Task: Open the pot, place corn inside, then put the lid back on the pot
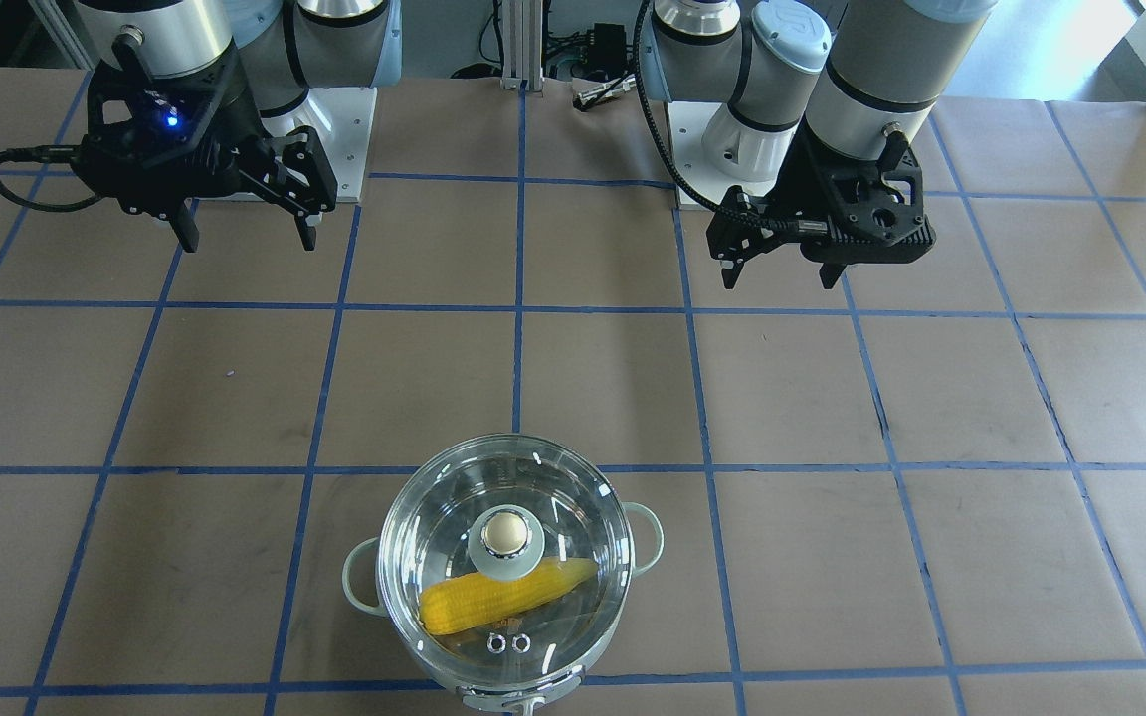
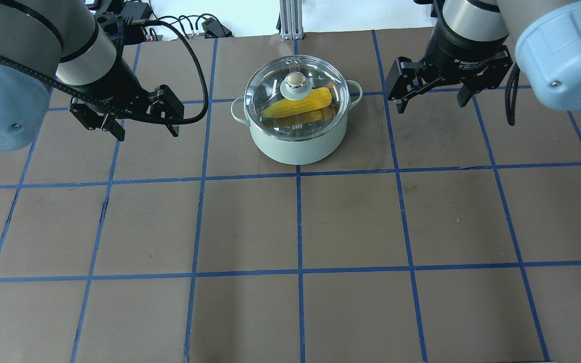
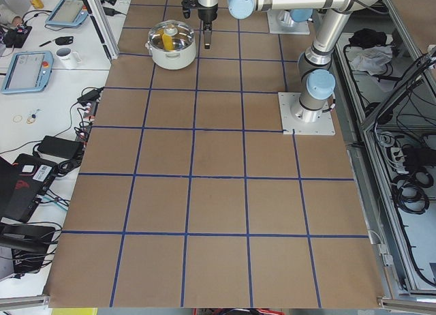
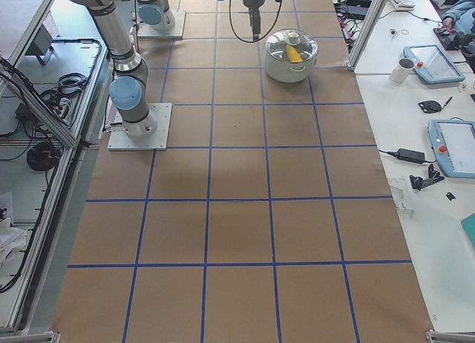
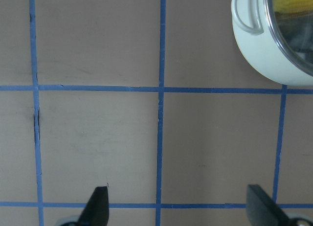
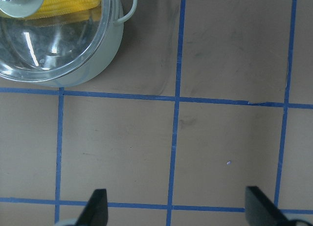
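Note:
The mint-green pot (image 2: 298, 143) stands at the far middle of the table. The clear glass lid (image 2: 270, 93) with the cream knob sits on it. The yellow corn (image 2: 303, 103) lies inside, seen through the glass. In the front-facing view the pot (image 1: 355, 587), the lid (image 1: 444, 517) and the corn (image 1: 493, 602) are near the bottom edge. My left gripper (image 2: 147, 133) hovers open and empty, left of the pot. My right gripper (image 2: 429, 103) hovers open and empty, right of the pot. Each wrist view shows its open fingertips (image 5: 98, 201) (image 6: 98, 204) over bare table, with the pot (image 5: 259, 55) (image 6: 105, 55) in a corner.
The table is brown paper with a blue tape grid. The arm base plates (image 1: 344, 129) are at the robot's side. An aluminium post (image 2: 287, 17) stands behind the pot. Side desks hold tablets (image 4: 454, 146) and a mug (image 4: 401, 70).

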You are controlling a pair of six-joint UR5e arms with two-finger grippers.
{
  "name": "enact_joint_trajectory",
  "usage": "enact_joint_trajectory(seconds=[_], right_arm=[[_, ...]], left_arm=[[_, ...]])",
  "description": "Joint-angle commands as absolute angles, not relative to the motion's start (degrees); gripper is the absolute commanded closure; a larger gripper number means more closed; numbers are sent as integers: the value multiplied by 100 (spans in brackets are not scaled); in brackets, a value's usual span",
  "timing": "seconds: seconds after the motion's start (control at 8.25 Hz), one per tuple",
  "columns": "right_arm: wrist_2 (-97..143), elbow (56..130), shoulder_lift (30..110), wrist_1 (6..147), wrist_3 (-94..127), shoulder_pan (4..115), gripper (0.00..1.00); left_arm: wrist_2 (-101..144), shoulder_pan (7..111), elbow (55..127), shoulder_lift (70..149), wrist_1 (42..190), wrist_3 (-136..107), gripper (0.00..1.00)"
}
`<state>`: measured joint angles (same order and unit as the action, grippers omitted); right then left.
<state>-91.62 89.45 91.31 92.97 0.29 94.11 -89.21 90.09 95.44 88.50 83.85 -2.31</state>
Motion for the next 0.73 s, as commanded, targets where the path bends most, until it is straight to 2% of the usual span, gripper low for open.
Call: enact_joint_trajectory(seconds=[0.0,0.61], right_arm=[[-9132,8947,9132,9308,0,9413,0],[-9220,8930,9123,9308,26,9369,0]], left_arm=[[-8921,9009,9545,8851,8385,-255,0],[-8921,9009,9545,8851,8385,-264,0]])
